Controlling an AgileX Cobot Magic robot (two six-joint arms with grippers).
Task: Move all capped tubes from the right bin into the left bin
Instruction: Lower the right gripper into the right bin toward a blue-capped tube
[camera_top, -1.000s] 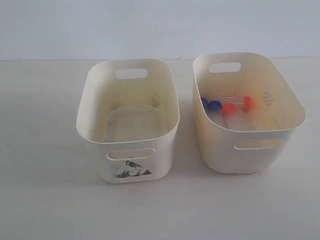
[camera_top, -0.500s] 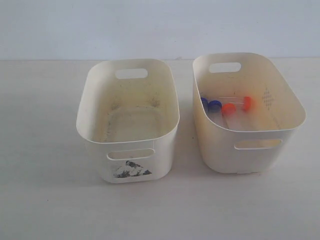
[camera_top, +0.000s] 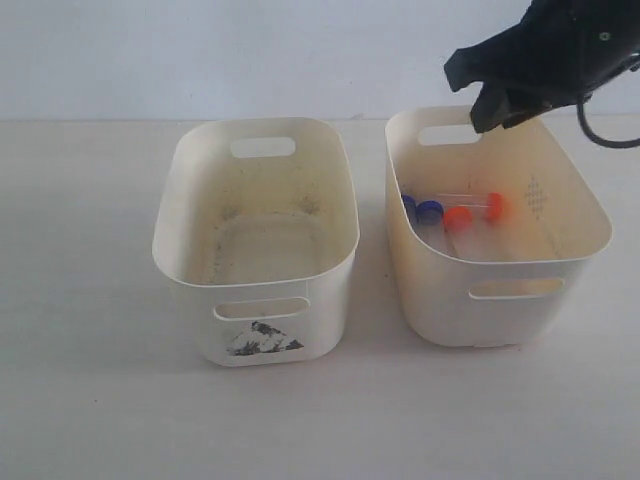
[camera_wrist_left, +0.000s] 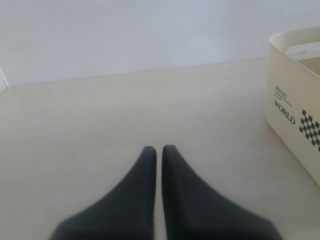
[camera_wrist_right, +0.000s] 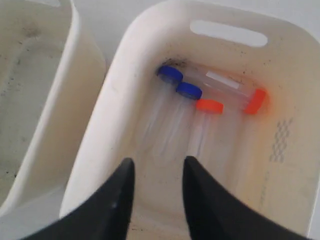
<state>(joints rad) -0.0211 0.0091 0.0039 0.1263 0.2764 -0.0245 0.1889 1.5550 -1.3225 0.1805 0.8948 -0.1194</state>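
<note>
Four capped tubes lie on the floor of the cream right bin (camera_top: 440, 300), three side by side and one crosswise at the far end. Two have blue caps (camera_top: 430, 210) and two have orange-red caps (camera_top: 457, 216). The right wrist view shows the blue caps (camera_wrist_right: 188, 90) and the orange-red caps (camera_wrist_right: 209, 105) in that bin (camera_wrist_right: 125, 75). My right gripper (camera_wrist_right: 159, 162) hangs open above the bin's inside, short of the tubes, nothing between its fingers. It shows black (camera_top: 470, 95) over the bin's far rim. The left bin (camera_top: 320, 320) with the torn sticker (camera_top: 262, 340) holds no tubes. My left gripper (camera_wrist_left: 158, 149) is shut and empty.
The two bins stand close together on a pale table (camera_top: 80, 380) before a light wall. In the left wrist view my left gripper is low over bare table, with a whitish bin (camera_wrist_left: 295, 75) carrying black "WORLD" print off to one side.
My right arm has come into the exterior view from the upper right and now hangs over the right bin's far end. The bins and tubes have not moved.
</note>
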